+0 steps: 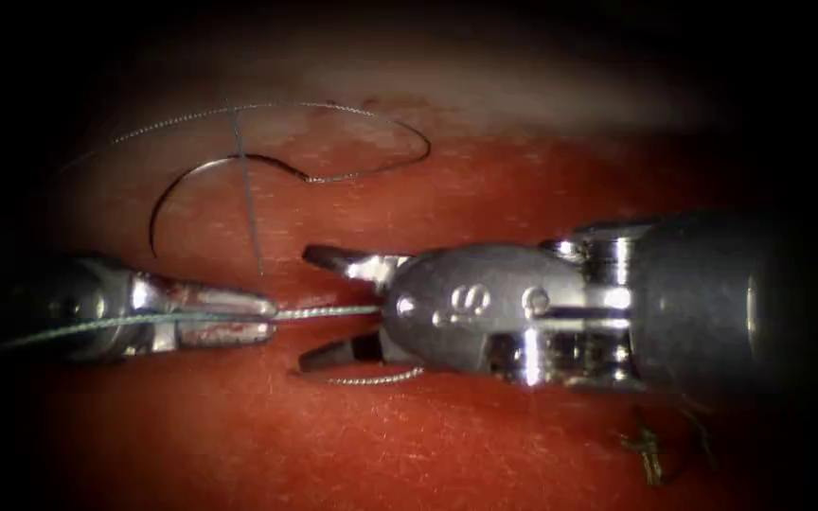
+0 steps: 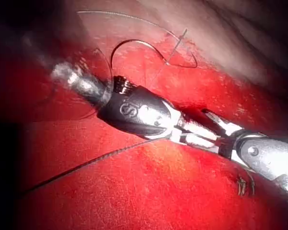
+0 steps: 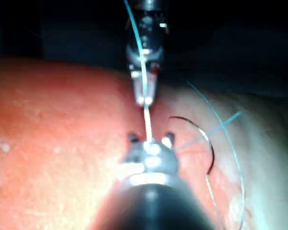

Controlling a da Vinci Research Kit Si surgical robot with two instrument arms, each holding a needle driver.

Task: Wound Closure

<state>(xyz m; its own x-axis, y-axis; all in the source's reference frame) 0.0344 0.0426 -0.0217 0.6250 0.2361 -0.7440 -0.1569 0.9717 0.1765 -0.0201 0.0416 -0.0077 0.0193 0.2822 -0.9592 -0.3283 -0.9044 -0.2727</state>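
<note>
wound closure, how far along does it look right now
Done: the thin dark curved needle lies free on the red pork tissue, held by neither tool. In hand: the left hand is shut on the pale green braided thread, which runs between the right hand's open jaws. Left: the strand remains uncut.

The right tool (image 3: pixel 150 139) stood with its jaws apart, a taut thread (image 3: pixel 147 122) running between them to the left tool (image 3: pixel 144 98), whose closed jaws gripped it. The needle (image 3: pixel 204 139) lay free on the tissue (image 3: pixel 53 158) nearby.
</note>
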